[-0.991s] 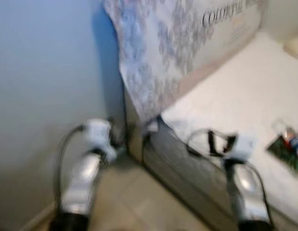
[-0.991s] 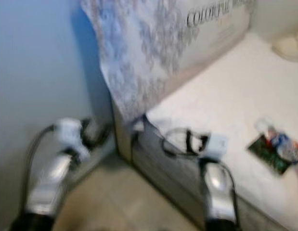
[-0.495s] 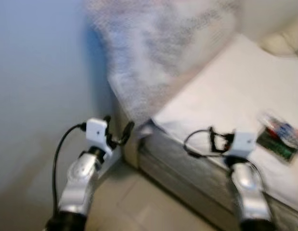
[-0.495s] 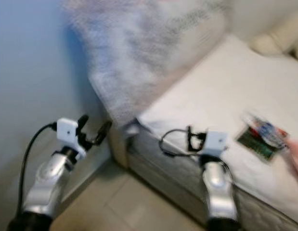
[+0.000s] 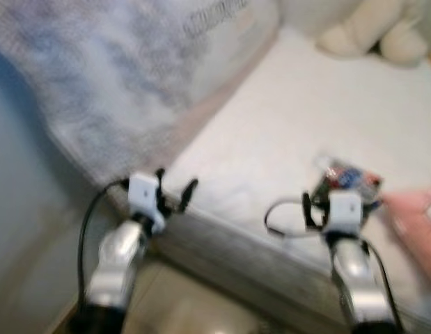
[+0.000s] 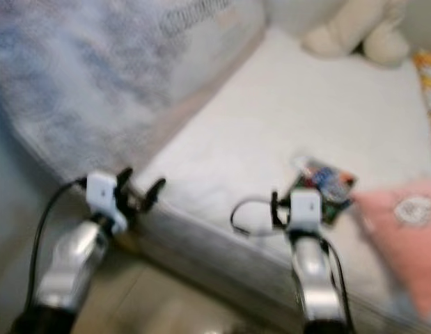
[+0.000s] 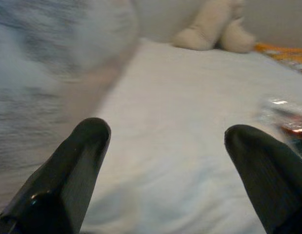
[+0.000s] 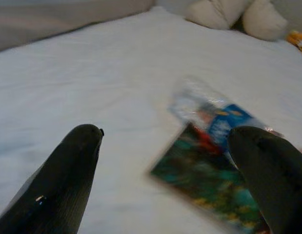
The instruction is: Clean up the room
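A clear plastic packet with blue and red print (image 5: 349, 178) lies on a dark green card (image 8: 204, 181) on the white bed sheet (image 5: 271, 125). My right gripper (image 8: 165, 134) is open and hovers just short of the packet, which sits ahead between its fingertips. My left gripper (image 5: 177, 191) is open with nothing in it, at the bed's near edge by the patterned blanket (image 5: 97, 90). The eye views are blurred.
A cream plush toy (image 5: 368, 31) sits at the far end of the bed. A pink cushion (image 6: 403, 229) lies right of the packet, with an orange patterned item (image 6: 427, 76) beyond it. Tan floor (image 5: 180, 306) and a pale wall (image 5: 20, 209) are at the left.
The camera has swung right and toward the bed, bringing the plush toy and pink cushion into view. Both arms now reach the bed edge, and the right gripper is closer to the packet.
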You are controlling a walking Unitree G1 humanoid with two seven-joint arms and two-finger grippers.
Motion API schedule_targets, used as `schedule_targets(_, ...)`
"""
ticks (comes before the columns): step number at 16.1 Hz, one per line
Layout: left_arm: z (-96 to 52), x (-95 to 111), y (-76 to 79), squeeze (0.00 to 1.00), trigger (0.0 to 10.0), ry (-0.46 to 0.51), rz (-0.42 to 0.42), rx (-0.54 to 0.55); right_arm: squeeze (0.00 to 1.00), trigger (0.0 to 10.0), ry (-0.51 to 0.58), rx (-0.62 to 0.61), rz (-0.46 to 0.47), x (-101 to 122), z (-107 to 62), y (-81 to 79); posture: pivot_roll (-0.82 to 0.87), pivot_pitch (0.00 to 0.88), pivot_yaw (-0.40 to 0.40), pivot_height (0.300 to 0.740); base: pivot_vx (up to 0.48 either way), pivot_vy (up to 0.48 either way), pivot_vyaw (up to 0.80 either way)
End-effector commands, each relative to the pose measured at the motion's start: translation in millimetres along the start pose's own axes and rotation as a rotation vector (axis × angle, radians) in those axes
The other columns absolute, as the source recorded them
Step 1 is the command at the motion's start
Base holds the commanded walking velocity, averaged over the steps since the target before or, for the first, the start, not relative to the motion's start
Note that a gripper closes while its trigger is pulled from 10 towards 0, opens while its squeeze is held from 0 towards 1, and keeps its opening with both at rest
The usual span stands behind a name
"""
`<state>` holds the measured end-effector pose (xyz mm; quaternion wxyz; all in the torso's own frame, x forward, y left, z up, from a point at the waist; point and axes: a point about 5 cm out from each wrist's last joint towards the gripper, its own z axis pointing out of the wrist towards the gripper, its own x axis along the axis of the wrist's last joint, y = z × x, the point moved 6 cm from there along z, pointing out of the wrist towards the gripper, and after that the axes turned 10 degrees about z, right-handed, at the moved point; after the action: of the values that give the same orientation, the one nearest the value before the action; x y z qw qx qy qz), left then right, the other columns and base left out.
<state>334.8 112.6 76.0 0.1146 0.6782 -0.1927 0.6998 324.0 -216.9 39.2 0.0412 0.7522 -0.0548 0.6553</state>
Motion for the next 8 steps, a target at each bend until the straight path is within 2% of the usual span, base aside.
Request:
schedule_targets(1, 0.7, 5.9, 1.7, 0.0, 10.0, 0.02, -0.002, -0.03, 0.0, 10.0, 0.026, 0.022, 0.032, 8.0, 2.7, -6.0, -0.03, 0.0, 0.0, 0.731, 0.0, 0.48, -0.76)
schedule_targets(5, 2.6, 6.0, 0.4, 0.0, 10.0, 0.023, 0.007, -0.038, 0.0, 10.0, 0.035, 0.027, 0.039, 9.8, 3.8, -6.6, -0.03, 0.0, -0.003, 0.731, 0.0, 0.48, -0.75)
schedule_targets(8, 0.9, 0.2, -6.0, 0.0, 10.0, -0.001, 0.027, -0.033, 0.0, 10.0, 0.041, 0.008, 0.063, 11.4, 4.4, -1.2, -0.03, 0.0, -0.004, 0.731, 0.0, 0.48, -0.74)
